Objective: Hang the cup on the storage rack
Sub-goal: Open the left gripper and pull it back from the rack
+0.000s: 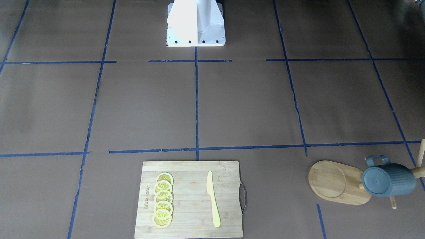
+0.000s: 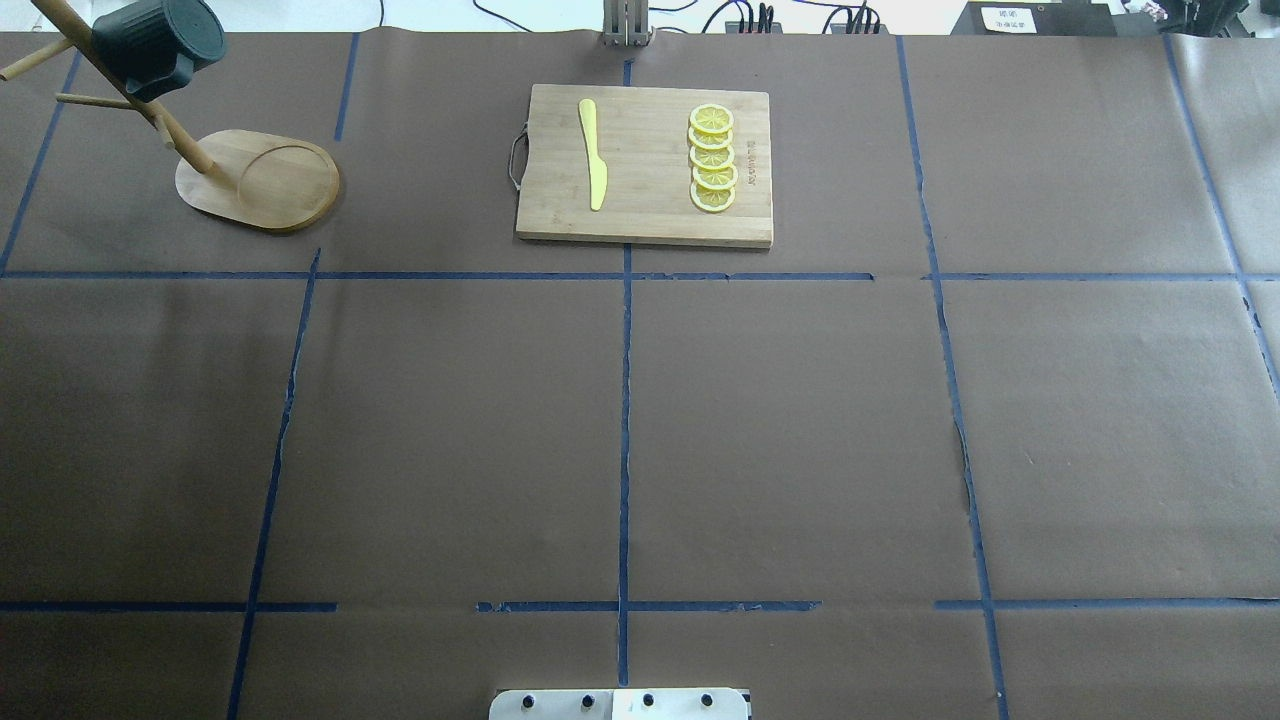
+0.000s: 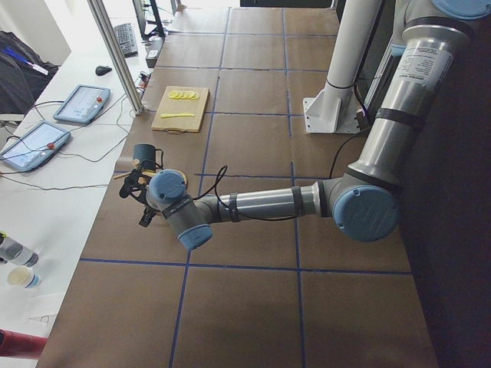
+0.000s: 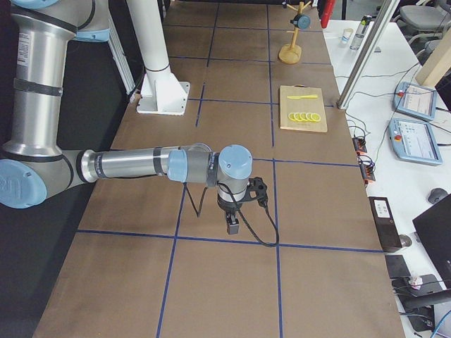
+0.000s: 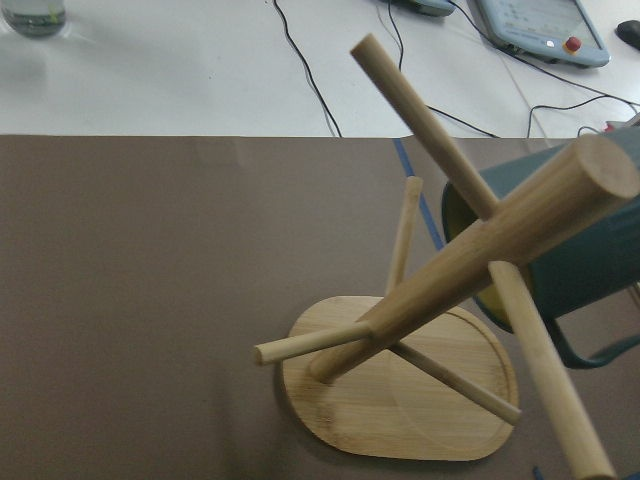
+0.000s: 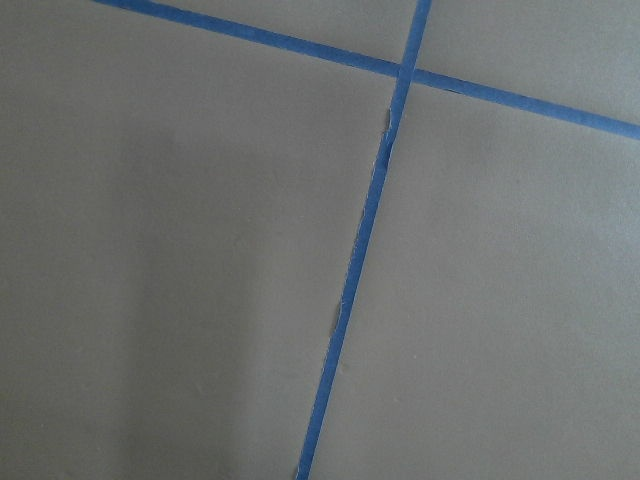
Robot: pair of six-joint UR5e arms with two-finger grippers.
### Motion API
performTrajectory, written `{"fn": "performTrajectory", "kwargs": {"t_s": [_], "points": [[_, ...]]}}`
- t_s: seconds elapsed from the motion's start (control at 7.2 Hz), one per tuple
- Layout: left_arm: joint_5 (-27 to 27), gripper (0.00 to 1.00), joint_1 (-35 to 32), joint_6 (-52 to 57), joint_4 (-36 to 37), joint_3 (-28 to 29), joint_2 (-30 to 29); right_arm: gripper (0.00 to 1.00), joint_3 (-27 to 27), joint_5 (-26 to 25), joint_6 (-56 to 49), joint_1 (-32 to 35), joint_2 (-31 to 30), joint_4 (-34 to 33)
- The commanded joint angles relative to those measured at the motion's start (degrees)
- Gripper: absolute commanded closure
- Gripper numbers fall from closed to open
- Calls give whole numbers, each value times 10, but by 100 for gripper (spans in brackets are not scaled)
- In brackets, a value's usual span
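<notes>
Cup (image 1: 391, 181): hung on storage rack (image 1: 332, 182) peg, far-left table corner. Long axis roughly level, base turned toward table centre, mouth toward post. Cutting board (image 1: 189, 199) engraving unreadable. Left gripper (image 3: 136, 186), right gripper (image 4: 232, 224): fingers fully open.

1. The left arm (image 3: 268, 203) and right arm (image 4: 134, 163) are silver tubes with pale blue joint caps and black bands.
2. A black cable (image 4: 264, 239) loops just beside the black right gripper (image 4: 232, 227).
3. The white base (image 1: 196, 25) has a row of dark bolts.
</notes>
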Motion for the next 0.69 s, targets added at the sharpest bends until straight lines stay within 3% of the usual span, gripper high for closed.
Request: {"fn": "performTrajectory", "kwargs": {"t_s": [0.0, 0.28, 0.56], "points": [[62, 0, -18, 172, 130, -22, 2, 0, 0, 1, 1, 0, 0, 0], [99, 0, -31, 274, 344, -84, 0, 0, 0, 1, 1, 0, 0, 0], [93, 0, -45, 280, 527, -148, 10, 0, 0, 1, 1, 0, 0, 0]]}}
